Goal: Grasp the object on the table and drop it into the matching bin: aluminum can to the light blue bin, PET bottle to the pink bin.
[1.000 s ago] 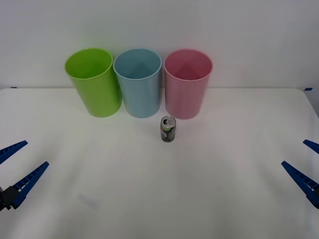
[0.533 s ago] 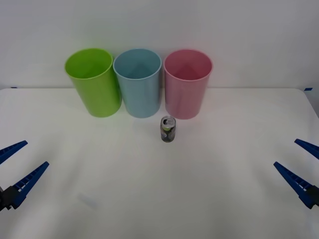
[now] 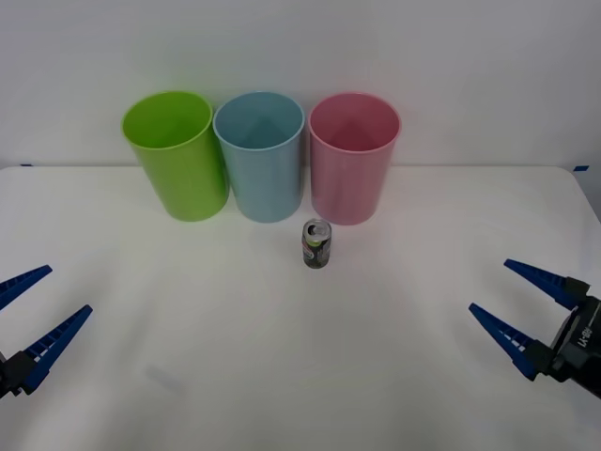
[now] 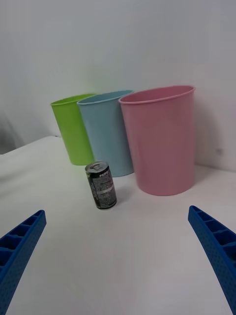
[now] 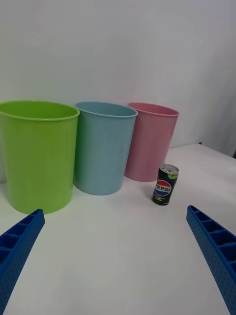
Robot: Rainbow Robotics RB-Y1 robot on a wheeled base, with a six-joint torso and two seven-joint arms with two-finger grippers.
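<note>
A small dark aluminum can with green and white print and a silver top stands upright on the white table, just in front of the gap between the light blue bin and the pink bin. The right wrist view has the can ahead of the open blue fingers, with the pink bin and light blue bin behind it. My right gripper is open at the table's right side, well apart from the can. At the left edge my left gripper rests open, and its wrist view looks toward the can.
A lime green bin stands left of the light blue one, the three in a row against the white back wall. Wide bare tabletop lies between both grippers and the can.
My right gripper has moved leftward and inward over the table, toward the can. The left gripper, the can and the bins have stayed put.
</note>
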